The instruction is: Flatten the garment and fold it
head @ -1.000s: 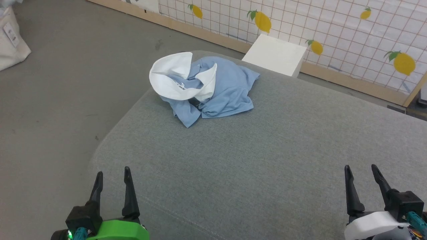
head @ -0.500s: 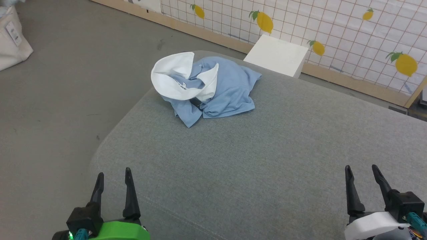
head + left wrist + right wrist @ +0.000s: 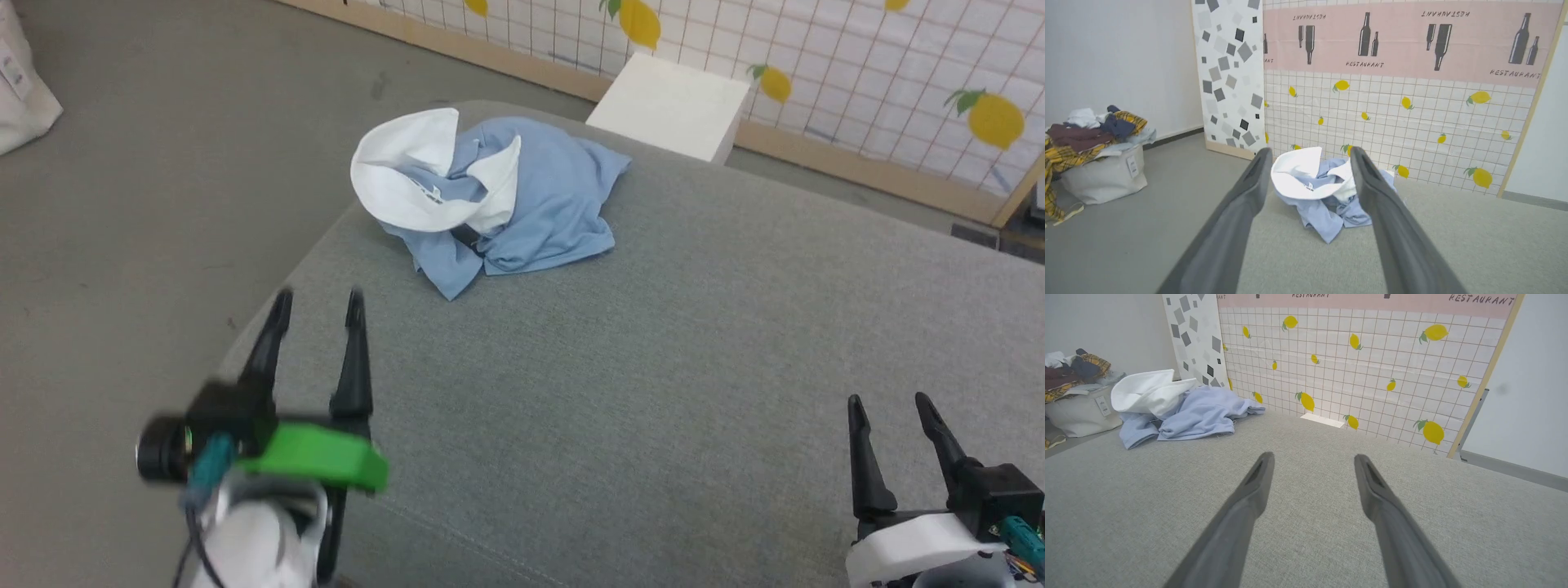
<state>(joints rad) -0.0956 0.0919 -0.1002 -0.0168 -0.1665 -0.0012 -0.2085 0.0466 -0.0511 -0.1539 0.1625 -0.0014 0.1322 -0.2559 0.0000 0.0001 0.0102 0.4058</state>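
Light-blue T-shirt (image 3: 539, 204) lies crumpled at the far left corner of the grey cushion (image 3: 653, 367), its white inside turned out near the neck. Soft, light and limp, it would best be pinched at a hem or sleeve edge, and such edges show at the front and right of the heap. Left gripper (image 3: 318, 296), blurred, and right gripper (image 3: 888, 400) stand wide open and empty, well short of it.

garment (image 3: 522, 192) on the far left corner of the cushion (image 3: 653, 367), box (image 3: 669, 106) right behind that, wall panel (image 3: 857, 73) behind the box, laundry bag (image 3: 20, 82) way off left on the floor, left gripper (image 3: 318, 296) near-left, right gripper (image 3: 888, 400) near-right
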